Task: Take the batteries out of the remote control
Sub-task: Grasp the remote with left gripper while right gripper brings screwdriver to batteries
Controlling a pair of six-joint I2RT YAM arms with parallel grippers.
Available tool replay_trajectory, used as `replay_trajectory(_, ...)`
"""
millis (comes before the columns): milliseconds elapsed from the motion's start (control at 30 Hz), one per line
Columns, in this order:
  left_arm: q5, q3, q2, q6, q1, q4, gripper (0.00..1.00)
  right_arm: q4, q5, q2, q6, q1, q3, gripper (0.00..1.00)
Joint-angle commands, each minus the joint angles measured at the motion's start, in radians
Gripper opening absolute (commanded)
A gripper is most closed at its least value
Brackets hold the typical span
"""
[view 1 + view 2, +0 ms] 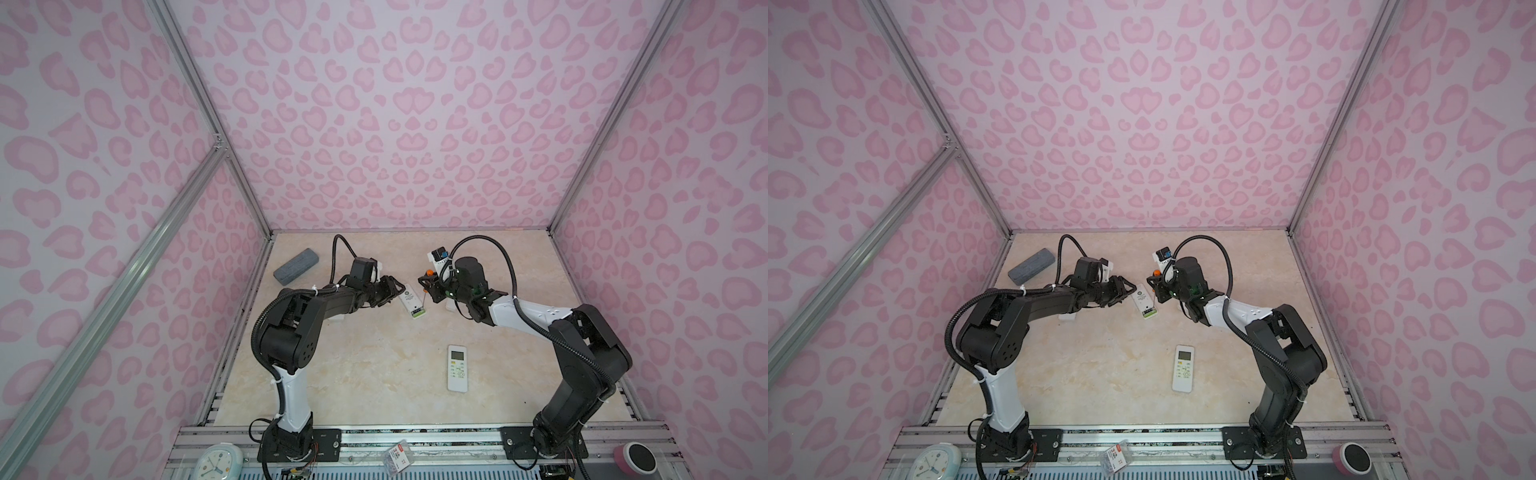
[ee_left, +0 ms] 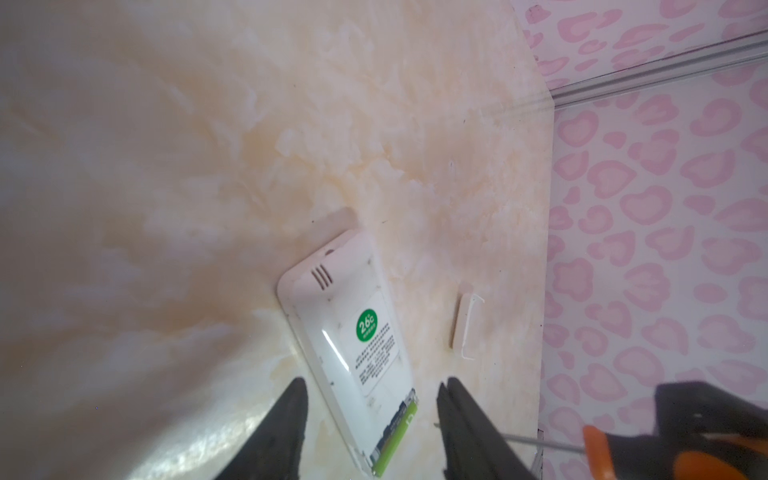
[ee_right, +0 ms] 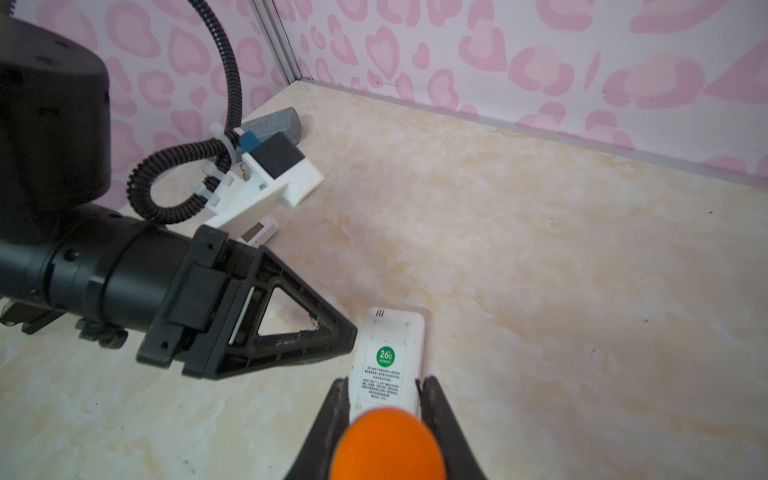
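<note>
A white remote control (image 1: 410, 301) (image 2: 353, 332) lies face down at mid-table, its battery bay uncovered at the near end. A bright green battery (image 2: 397, 436) (image 1: 419, 314) sits in that bay, with a darker strip beside it. My left gripper (image 2: 376, 382) (image 1: 397, 294) is open, its fingers (image 2: 286, 424) in the air just left of the remote's far end. My right gripper (image 3: 386, 380) (image 1: 430, 286) is shut on an orange-handled screwdriver (image 3: 388, 444) (image 1: 428, 273). The screwdriver's thin shaft (image 2: 532, 441) points toward the remote's right side.
A white cover plate (image 2: 463, 322) lies just right of the remote. A second remote (image 1: 457, 368) lies face up nearer the front, and another white remote (image 3: 257, 232) peeks out under the left arm. A grey case (image 1: 296, 266) sits at the back left.
</note>
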Motion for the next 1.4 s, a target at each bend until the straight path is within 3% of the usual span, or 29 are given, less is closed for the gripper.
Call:
replay_trajectory(0,0.018,0.033,0.034,0.008,-0.002,0.017,0.53,0.053,0.013,-0.009,-0.031,0.004,-0.021,0.0)
replay_trajectory(267,0.036,0.075,0.081,0.027,-0.004,0.011,0.48,0.072,0.029,0.007,-0.038,0.016,-0.026,0.0)
replay_trajectory(1367,0.049,0.068,0.089,0.042,-0.011,0.001,0.44,0.129,0.042,0.095,-0.053,0.031,0.01,0.0)
